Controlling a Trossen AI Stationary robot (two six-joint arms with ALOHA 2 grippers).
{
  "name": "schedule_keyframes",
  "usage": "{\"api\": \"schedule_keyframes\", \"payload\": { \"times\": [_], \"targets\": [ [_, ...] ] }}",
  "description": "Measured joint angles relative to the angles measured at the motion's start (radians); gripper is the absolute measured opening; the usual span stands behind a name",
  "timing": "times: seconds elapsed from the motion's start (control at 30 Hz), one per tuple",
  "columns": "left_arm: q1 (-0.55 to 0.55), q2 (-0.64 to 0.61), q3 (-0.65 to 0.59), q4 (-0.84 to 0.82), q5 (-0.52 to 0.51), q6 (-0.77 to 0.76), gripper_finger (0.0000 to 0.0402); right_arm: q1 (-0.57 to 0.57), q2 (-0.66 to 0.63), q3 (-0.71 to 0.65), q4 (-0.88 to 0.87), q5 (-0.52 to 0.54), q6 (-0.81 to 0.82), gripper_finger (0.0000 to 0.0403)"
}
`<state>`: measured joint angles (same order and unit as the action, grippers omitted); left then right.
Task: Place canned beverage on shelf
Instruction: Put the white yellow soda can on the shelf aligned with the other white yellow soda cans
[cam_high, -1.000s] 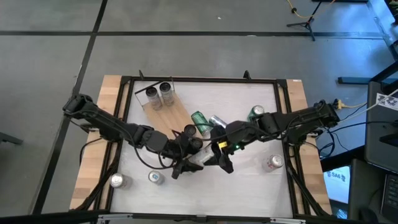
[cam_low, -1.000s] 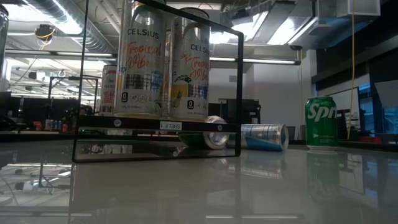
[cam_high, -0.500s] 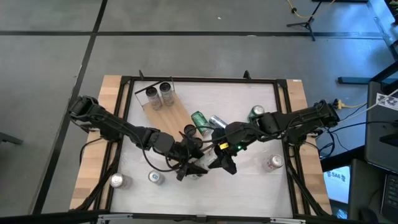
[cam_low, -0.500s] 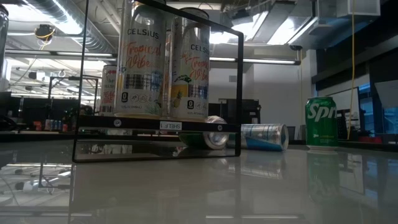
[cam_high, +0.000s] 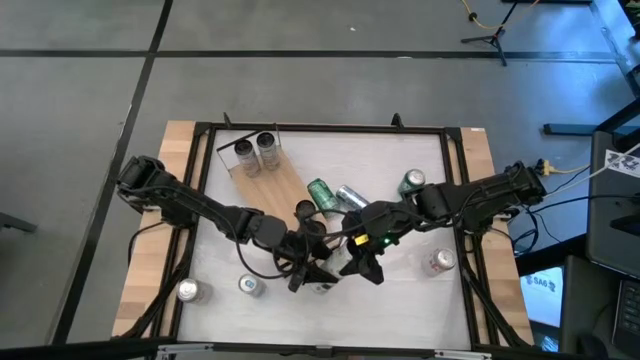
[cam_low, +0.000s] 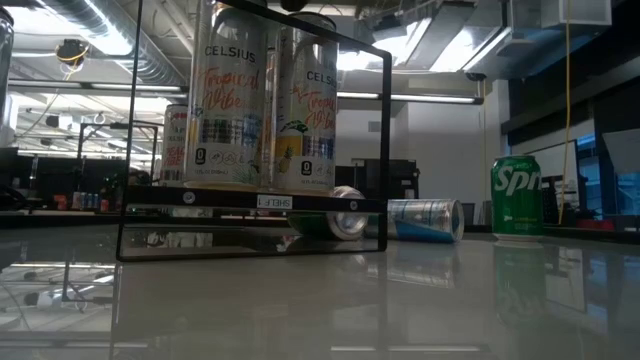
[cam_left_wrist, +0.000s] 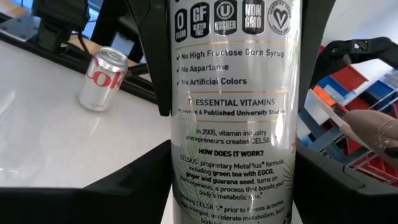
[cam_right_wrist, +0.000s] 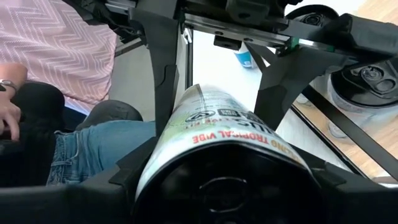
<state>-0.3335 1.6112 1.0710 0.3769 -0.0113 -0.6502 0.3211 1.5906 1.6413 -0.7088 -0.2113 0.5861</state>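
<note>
A white Celsius can (cam_high: 333, 262) is held between my two grippers over the near middle of the table. It fills the left wrist view (cam_left_wrist: 233, 112) and shows end-on in the right wrist view (cam_right_wrist: 217, 143). My left gripper (cam_left_wrist: 233, 190) and my right gripper (cam_right_wrist: 224, 180) are both shut on it. The shelf (cam_high: 270, 180), a light-wood board, lies at the far left with two cans (cam_high: 256, 152) standing on its far end. It also shows in the low view (cam_low: 250, 200). My left gripper pinches the can's side wall (cam_left_wrist: 186, 186) between its two fingers, which lie across the can. The can is clear of the table. My right gripper pinches the can's side wall near the end that faces its camera (cam_right_wrist: 155, 168), one finger on each side. The can points away along the fingers, toward the left gripper's fingers (cam_right_wrist: 163, 74).
A green can (cam_high: 321, 194) and a silver can (cam_high: 350, 196) lie beside the shelf. A Sprite can (cam_high: 413, 182) stands farther right. A Coke can (cam_high: 440, 262) stands near the right edge and two cans (cam_high: 188, 291) at the near left. A seated person (cam_right_wrist: 68, 56) is beyond the table.
Both grippers have moved a little toward the table's near edge and right, with the can held between them. The left arm has stretched farther out from the left.
</note>
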Motion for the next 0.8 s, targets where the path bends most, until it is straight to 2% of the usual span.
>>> {"api": "schedule_keyframes", "payload": {
  "times": [0.2,0.63,0.8],
  "targets": [
    [0.005,0.001,-0.001,0.021,0.009,-0.004,0.0278,0.000,0.000,0.000,0.001,0.004,-0.014,0.0255],
    [0.005,0.001,-0.002,0.032,0.007,-0.003,0.0281,-0.001,0.000,0.000,0.007,0.006,-0.011,0.0255],
    [0.006,0.000,0.016,0.035,0.063,-0.005,0.0281,-0.001,0.000,0.001,0.050,0.002,-0.009,0.0255]
  ]
}}
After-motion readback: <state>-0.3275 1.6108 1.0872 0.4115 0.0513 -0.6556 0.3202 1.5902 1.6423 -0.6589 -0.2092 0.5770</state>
